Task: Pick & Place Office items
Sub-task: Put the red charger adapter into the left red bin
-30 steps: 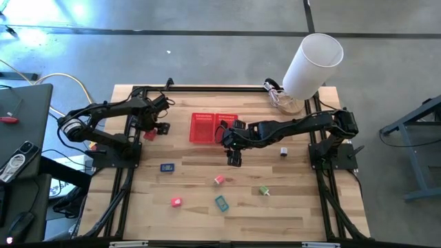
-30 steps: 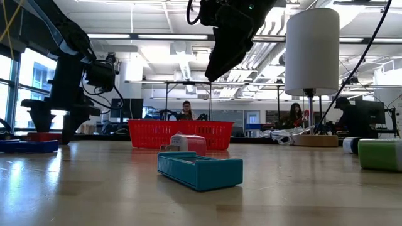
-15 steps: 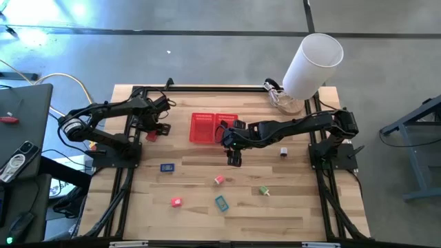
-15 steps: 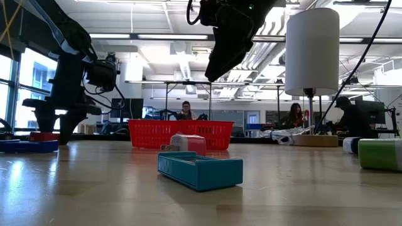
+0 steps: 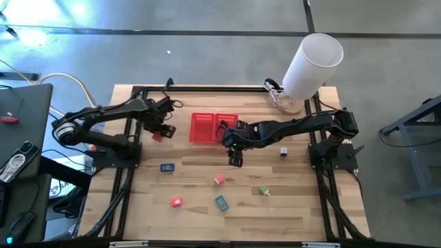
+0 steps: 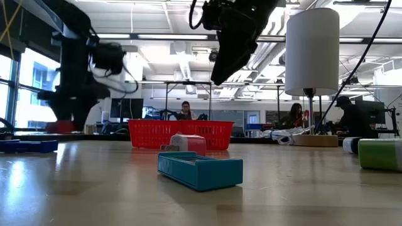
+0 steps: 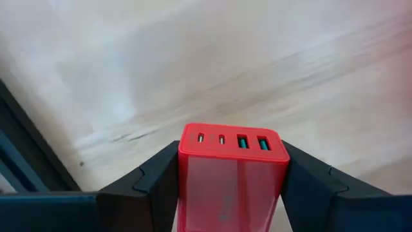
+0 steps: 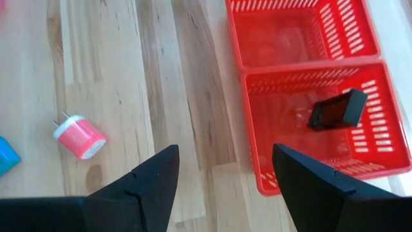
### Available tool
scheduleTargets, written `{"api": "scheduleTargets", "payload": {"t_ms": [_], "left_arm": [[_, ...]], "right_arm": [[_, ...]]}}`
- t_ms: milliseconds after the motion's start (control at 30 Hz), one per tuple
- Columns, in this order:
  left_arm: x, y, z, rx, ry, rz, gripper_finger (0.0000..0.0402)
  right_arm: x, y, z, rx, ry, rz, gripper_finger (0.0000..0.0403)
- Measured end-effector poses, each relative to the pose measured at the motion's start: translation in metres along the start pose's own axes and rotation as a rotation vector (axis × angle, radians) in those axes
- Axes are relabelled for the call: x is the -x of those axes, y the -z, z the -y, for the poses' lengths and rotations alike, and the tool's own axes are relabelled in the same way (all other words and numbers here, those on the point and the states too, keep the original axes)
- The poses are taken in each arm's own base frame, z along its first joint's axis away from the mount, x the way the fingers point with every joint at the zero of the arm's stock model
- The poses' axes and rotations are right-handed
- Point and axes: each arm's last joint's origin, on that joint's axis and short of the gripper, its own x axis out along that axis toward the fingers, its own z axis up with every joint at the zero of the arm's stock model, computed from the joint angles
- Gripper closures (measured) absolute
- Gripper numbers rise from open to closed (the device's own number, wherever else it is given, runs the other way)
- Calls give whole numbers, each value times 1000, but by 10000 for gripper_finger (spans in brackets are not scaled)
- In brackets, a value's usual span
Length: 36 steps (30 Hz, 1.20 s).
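Here the red two-compartment mesh basket (image 5: 214,128) sits toward the far middle of the bench (image 5: 296,207); in the right wrist view one compartment holds a small black item (image 8: 337,110), the other looks bare.

The left end effector (image 5: 158,132) hangs left of the basket, its fingers (image 7: 154,183) clamped on a red USB charger block (image 7: 232,175), lifted off the bench surface. The left arm reaches in from the bench's left edge.

The right end effector (image 5: 236,157) hovers just in front of the basket with fingers spread wide and nothing between them, its arm stretched across from the right side.

On the bench lie a dark blue item (image 5: 167,167), a pale pink plug (image 5: 219,180), a red-pink item (image 5: 176,202), a teal box (image 5: 221,203) and a green item (image 5: 264,190). A big white cylinder (image 5: 312,65) stands at the far right corner.
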Motion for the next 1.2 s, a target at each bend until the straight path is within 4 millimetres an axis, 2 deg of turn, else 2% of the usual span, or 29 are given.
{"api": "scheduleTargets", "payload": {"t_ms": [200,400,667,800,900,1067,1200], "left_arm": [[43,4,19,-83,99,187,200],[82,23,30,-190,253,379,200],[120,51,15,-257,463,573,200],[130,58,9,-287,516,635,200],[134,60,10,-351,524,686,200],[138,57,20,-422,526,784,200],[139,58,30,-493,609,757,200]], "right_arm": [[0,5,1,-28,22,-50,165],[2,16,5,-29,103,-136,165],[2,41,18,-71,267,-332,165],[19,54,22,-141,411,-410,165],[40,62,20,-177,500,-418,165],[86,68,7,-217,556,-243,165],[125,81,0,-228,544,-20,165]]}}
